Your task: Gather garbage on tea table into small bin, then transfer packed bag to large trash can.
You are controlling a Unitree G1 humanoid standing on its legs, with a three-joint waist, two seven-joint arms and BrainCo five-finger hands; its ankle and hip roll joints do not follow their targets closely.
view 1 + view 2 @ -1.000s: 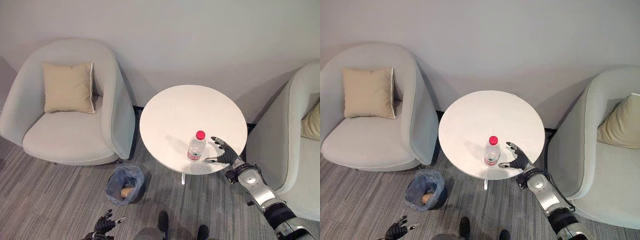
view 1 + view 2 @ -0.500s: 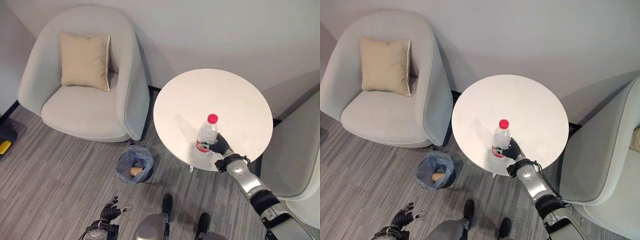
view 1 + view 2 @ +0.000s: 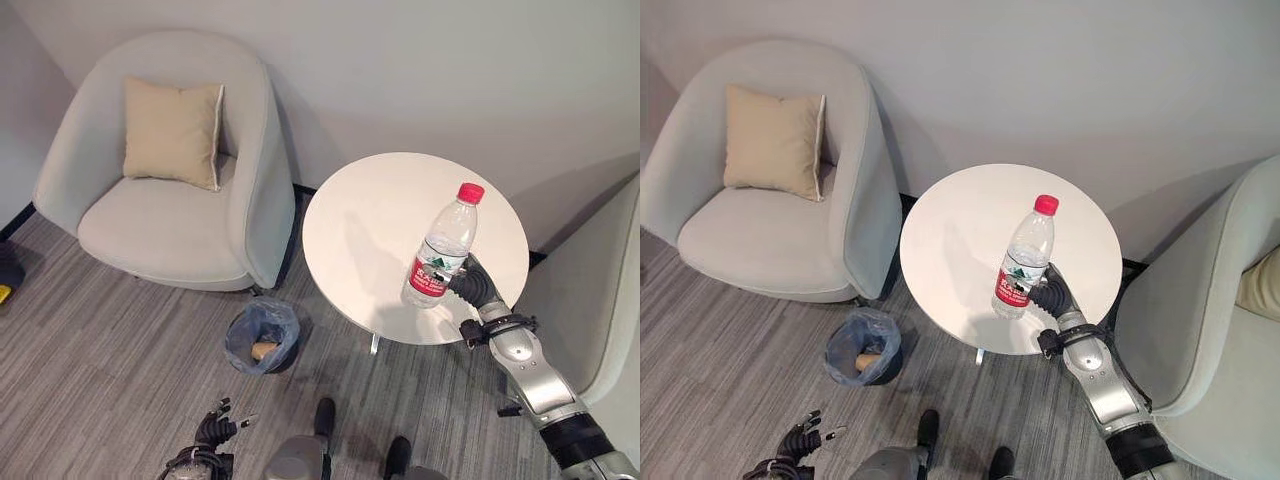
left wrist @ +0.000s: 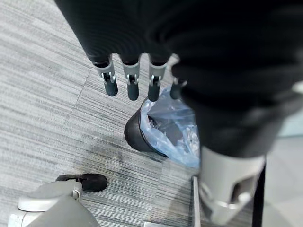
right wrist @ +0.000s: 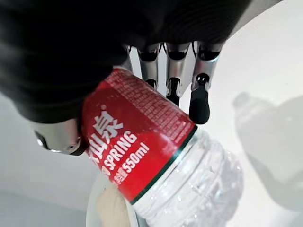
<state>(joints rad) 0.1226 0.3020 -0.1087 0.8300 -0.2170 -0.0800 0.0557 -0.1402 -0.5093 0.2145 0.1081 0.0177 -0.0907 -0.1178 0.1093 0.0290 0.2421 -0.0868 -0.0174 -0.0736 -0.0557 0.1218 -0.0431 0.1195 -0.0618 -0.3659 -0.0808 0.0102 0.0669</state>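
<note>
The floor (image 3: 110, 330) is grey striped carpet, running up to a plain pale wall (image 3: 400, 70). A grey armchair (image 3: 165, 190) stands on the robot's left against the wall, with a tan cushion (image 3: 172, 133) propped upright against its back. A second grey armchair (image 3: 1200, 330) stands on the right, and the edge of another cushion (image 3: 1262, 283) shows at its side. Between the two chairs is the round white table (image 3: 375, 230), its top bare apart from the shadow of the bottle.

On the floor just beside the left chair and near the table's edge sits the small dark bin (image 3: 262, 337), lined with a blue bag (image 4: 177, 132); something tan lies inside it. Nothing stands between the table and the bin.

The clear plastic bottle (image 3: 440, 247), with red cap and red label, is tilted, its cap leaning away from the robot. It is held by its lower part over the table's near right edge. The right hand (image 3: 474, 287) grips it at the label, fingers (image 5: 199, 101) curled round one side of it and the thumb on the other.

The left hand (image 3: 212, 432) hangs low over the carpet, near the bin. Its fingers (image 4: 130, 85) are straight and loosely spread, holding nothing.
</note>
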